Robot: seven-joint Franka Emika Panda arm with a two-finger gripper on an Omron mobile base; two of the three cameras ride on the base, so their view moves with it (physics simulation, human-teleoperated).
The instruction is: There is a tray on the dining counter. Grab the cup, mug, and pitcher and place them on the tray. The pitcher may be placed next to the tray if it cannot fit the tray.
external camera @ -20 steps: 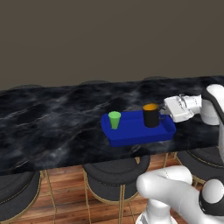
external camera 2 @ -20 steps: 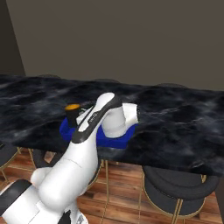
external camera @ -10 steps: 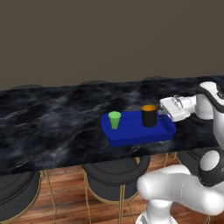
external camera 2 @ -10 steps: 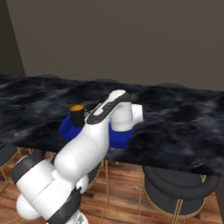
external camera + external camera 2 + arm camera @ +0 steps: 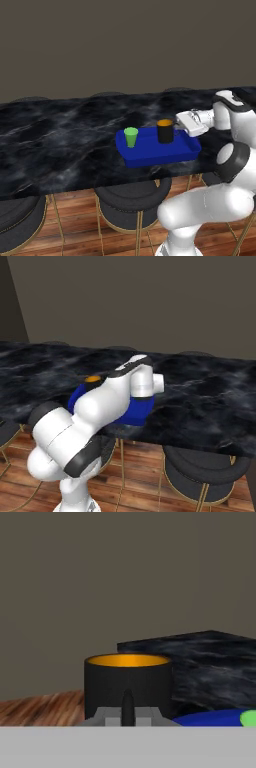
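gripper (image 5: 128, 712): clenched on mug's handle | arm: centre right of frame, hand level, pointing left over tray (image 5: 150, 156)

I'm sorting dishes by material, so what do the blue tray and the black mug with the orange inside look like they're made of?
Bright blue rectangular tray: likely plastic, with an even saturated colour and soft rounded rims. Black cylindrical mug with orange interior: possibly glazed ceramic, with thick walls and a smooth orange lining; the rendering leaves that open.

Cup (image 5: 131, 136) left of mug (image 5: 165, 131), on tray (image 5: 150, 155)
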